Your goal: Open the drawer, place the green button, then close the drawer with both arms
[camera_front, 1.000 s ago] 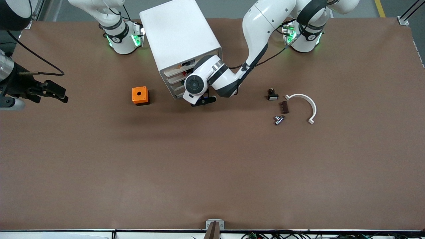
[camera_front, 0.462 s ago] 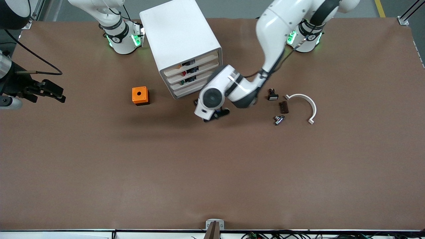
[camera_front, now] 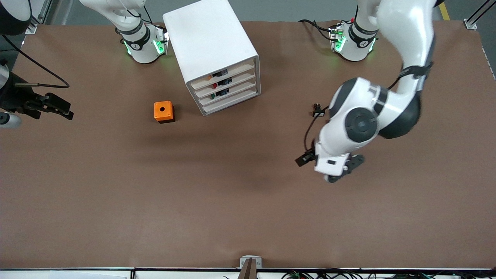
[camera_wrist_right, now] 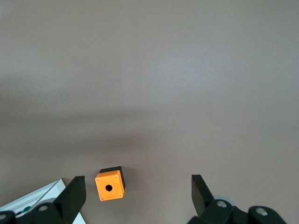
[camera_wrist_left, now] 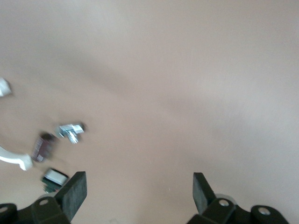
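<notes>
The drawer (camera_front: 229, 95), third of four in the white cabinet (camera_front: 211, 48), is sitting closed, flush with the others. A tiny green speck is showing through its front, possibly the button, though I cannot tell for certain. The left hand (camera_front: 329, 164) is hanging open and empty over bare counter (camera_front: 155, 201), toward the left arm's end; in its wrist view a silver fitting (camera_wrist_left: 71, 130), a brown block (camera_wrist_left: 42, 147) and a white-capped button (camera_wrist_left: 54, 179) are lying close together. The right hand (camera_front: 58, 106) is hovering open and empty at the right arm's end of the counter, with the orange cube (camera_front: 163, 111) resting beside the cabinet.
</notes>
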Motion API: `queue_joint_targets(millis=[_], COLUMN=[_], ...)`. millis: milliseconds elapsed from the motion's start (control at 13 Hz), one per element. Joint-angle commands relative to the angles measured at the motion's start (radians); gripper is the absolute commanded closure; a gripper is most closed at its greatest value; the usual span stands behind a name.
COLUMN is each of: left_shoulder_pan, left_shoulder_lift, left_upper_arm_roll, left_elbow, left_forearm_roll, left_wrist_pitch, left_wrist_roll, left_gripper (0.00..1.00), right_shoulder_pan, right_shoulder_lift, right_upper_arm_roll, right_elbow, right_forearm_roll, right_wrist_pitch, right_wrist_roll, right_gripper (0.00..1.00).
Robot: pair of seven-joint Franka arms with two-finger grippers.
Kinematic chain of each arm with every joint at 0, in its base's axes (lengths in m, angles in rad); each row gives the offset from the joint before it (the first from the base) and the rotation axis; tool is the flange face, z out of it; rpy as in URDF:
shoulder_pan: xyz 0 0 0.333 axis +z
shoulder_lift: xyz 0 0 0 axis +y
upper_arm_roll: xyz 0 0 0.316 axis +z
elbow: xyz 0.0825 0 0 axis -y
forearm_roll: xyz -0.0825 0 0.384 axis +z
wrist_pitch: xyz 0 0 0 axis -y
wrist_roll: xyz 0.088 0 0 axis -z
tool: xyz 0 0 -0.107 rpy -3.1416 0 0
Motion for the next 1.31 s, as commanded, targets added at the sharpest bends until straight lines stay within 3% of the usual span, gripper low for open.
queue_joint_targets(millis=[0,462,692,1000,1231], left_shoulder_pan=[0.063,0.215,0.231,0.229,0.226], left_shoulder_lift=[-0.124,-0.314,-0.406,-0.598,-0.681], left_upper_arm_roll=[-0.008,-0.008,0.027,0.04,0.083], left_elbow=[-0.037,-0.039,-0.058,-0.282,-0.357], left_forearm_roll=[0.057,0.078,0.064,0.061,0.035], left_wrist_pitch=[-0.034,-0.24,-0.353,-0.337,-0.335], left_wrist_roll=[0.046,0.478,0.659,0.774,0.859], left_gripper=[0.0,0.0,0.0,0.0,0.0], right_shoulder_pan=[-0.018,-0.022,-0.053,-0.038,-0.038], right_shoulder_lift=[-0.024,-0.022,-0.022,-0.022,-0.022], right_upper_arm_roll=[0.012,0.021,0.068,0.07,0.065], right_elbow=[-0.006,-0.003,0.006,0.01,0.01], right_forearm_roll=[-0.006,-0.006,-0.006,-0.006,-0.006], right_wrist_pitch=[-0.015,-0.011,-0.014,-0.012,-0.011], right_wrist_roll=[-0.012,-0.012,-0.006,-0.003,-0.003], right_gripper=[0.0,0.0,0.0,0.0,0.0])
